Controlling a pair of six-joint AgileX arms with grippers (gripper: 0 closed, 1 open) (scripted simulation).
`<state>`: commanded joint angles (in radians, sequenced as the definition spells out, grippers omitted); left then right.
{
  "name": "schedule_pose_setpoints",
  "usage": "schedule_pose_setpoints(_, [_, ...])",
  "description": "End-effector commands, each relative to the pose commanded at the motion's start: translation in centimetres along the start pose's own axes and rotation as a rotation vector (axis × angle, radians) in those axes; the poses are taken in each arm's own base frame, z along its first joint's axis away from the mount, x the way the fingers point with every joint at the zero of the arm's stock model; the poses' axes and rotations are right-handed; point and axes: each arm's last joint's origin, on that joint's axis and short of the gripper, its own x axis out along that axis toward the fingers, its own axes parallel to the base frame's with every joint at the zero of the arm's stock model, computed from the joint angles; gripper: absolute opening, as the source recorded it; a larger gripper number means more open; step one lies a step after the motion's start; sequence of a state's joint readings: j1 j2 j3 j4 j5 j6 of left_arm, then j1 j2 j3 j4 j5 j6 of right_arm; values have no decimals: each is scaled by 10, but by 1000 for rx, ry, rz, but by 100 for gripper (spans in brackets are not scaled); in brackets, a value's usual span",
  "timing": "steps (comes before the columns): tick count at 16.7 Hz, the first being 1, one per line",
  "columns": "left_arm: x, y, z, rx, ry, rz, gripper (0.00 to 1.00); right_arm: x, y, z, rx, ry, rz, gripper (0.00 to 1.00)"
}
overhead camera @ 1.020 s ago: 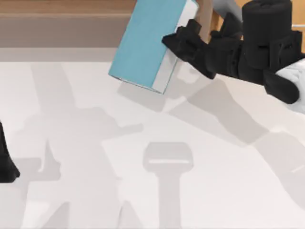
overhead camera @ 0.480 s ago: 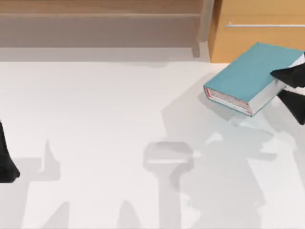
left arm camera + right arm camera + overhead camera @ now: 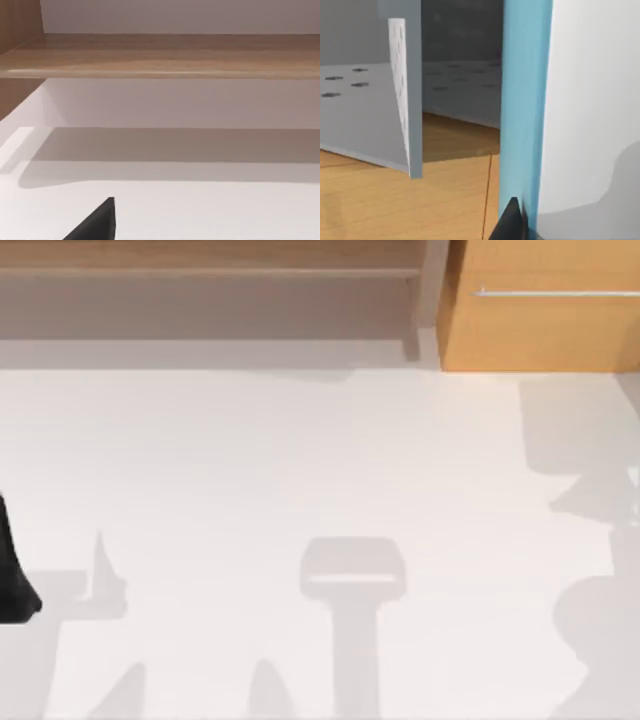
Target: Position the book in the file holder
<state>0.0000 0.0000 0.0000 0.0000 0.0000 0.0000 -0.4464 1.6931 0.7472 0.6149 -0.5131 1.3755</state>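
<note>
The book (image 3: 526, 100) stands upright close to the right wrist camera, its light-blue cover edge toward me and its white page edge (image 3: 592, 90) beside it. My right gripper (image 3: 530, 227) is shut on it, with one black fingertip (image 3: 511, 221) against the blue cover. Just beyond the book stands the grey file holder (image 3: 365, 110), with a perforated wall and an upright divider (image 3: 406, 95), on a wooden top (image 3: 420, 200). The book is beside the holder's open slot, apart from the divider. My left arm (image 3: 12, 575) is parked at the table's left edge, and one dark fingertip (image 3: 95, 225) shows in its wrist view.
A long wooden shelf (image 3: 210, 270) runs along the back of the white table (image 3: 300, 460). A wooden cabinet (image 3: 540, 325) with a slim metal handle stands at the back right. Arm shadows lie on the table's right side.
My right arm has carried the book from the back middle to the right, then out past the top view's right edge. The left arm has not moved.
</note>
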Motion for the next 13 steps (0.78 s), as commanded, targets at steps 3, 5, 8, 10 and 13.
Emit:
schedule_pose_setpoints(3, [0,0,0,0,0,0,100,9,-2,33,45,-93,22,0])
schedule_pose_setpoints(5, [0,0,0,0,0,0,100,18,-5,44,61,-118,25,0])
schedule_pose_setpoints(8, [0,0,0,0,0,0,100,25,-8,47,68,-125,24,0])
schedule_pose_setpoints(10, [0,0,0,0,0,0,100,25,-8,47,68,-125,24,0])
schedule_pose_setpoints(13, [0,0,0,0,0,0,100,25,-8,46,69,-121,23,0])
